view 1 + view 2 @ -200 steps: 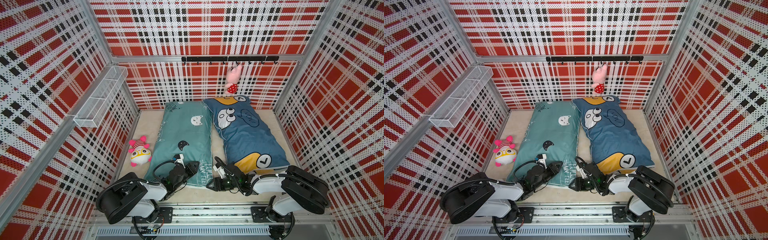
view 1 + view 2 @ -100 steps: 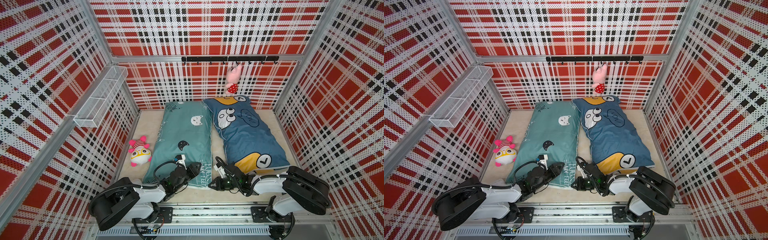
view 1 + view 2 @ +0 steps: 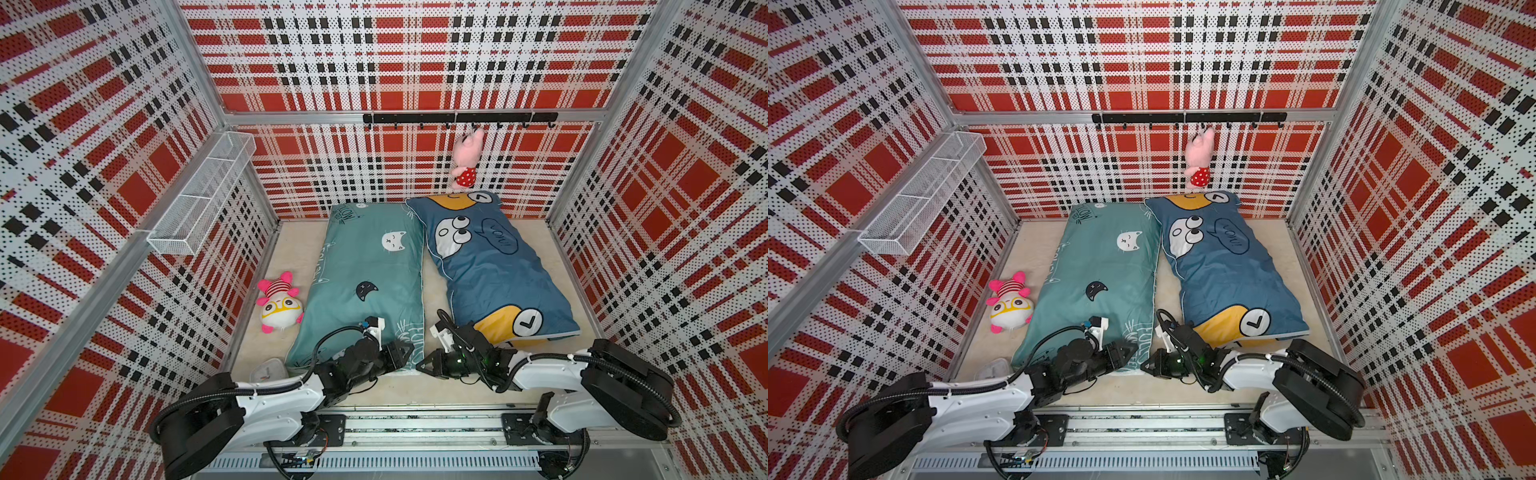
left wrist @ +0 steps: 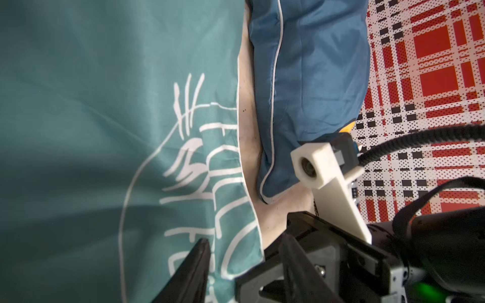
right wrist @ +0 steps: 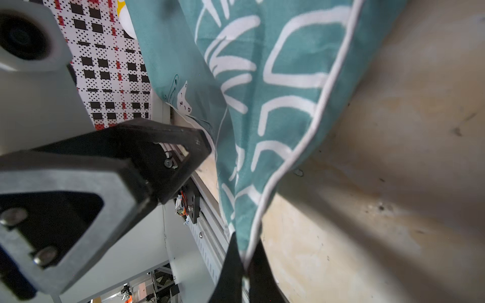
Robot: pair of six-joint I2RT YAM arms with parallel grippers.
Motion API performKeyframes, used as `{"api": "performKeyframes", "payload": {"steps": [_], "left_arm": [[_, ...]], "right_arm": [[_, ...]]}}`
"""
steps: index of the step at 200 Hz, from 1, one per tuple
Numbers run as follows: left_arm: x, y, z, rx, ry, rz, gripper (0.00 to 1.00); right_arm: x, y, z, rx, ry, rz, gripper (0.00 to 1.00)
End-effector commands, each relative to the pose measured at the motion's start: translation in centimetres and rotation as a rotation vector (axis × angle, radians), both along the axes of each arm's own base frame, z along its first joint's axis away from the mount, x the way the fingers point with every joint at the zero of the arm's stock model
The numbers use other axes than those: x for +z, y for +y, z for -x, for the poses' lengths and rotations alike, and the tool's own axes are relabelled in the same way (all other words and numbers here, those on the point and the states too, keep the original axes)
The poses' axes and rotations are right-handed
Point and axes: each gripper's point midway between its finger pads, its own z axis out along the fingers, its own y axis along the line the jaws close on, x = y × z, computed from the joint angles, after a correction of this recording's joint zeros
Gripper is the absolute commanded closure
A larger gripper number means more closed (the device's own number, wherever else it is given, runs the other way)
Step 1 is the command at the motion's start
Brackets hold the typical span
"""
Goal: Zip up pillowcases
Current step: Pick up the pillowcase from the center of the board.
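Pillowcases, two: right jaws pinch teal pillowcase (image 5: pixel 275 105), not blue pillowcase (image 3: pixel 490 282); left jaws spread.

Teal pillowcase (image 3: pixel 365 266) and blue pillowcase (image 3: pixel 490 278): woven cloth, matt, softly creased, with flat printed motifs. Piping (image 5: pixel 325 99) on the teal seam: smooth white cord. Floor (image 5: pixel 393 170): pale matt sheet, scuffed and flecked with dark marks. Walls (image 3: pixel 415 62): perforated panels under a printed plaid, with a slight sheen. Frame (image 3: pixel 291 118) and base rail (image 3: pixel 415 426): bare grey metal, satin finish. Basket (image 3: pixel 199 195): white-coated wire mesh. Hook rail (image 3: pixel 457 118): matt black. Hanging toy (image 3: pixel 467 153) and floor toy (image 3: pixel 279 311): fuzzy plush cloth. Arm shells (image 3: pixel 278 403): smooth white plastic, semi-gloss. Camera mount (image 4: pixel 322 168): matt white plastic, faintly grainy. Conduit (image 4: pixel 420 141): ribbed black plastic.
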Motion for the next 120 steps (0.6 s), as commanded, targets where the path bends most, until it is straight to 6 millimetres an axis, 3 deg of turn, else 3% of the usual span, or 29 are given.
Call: {"api": "performKeyframes", "payload": {"steps": [1, 69, 120], "left_arm": [[-0.2, -0.5, 1.0, -0.046, 0.030, 0.012, 0.51], [-1.7, -0.6, 2.9, -0.087, 0.096, 0.039, 0.52], [-1.0, -1.2, 2.8, -0.096, 0.090, 0.075, 0.52]], "right_arm": [[1.7, 0.2, -0.6, -0.025, 0.005, -0.083, 1.00], [1.6, -1.1, -1.4, -0.056, 0.008, -0.073, 1.00], [1.7, -0.5, -1.6, -0.038, 0.017, -0.091, 1.00]]}}
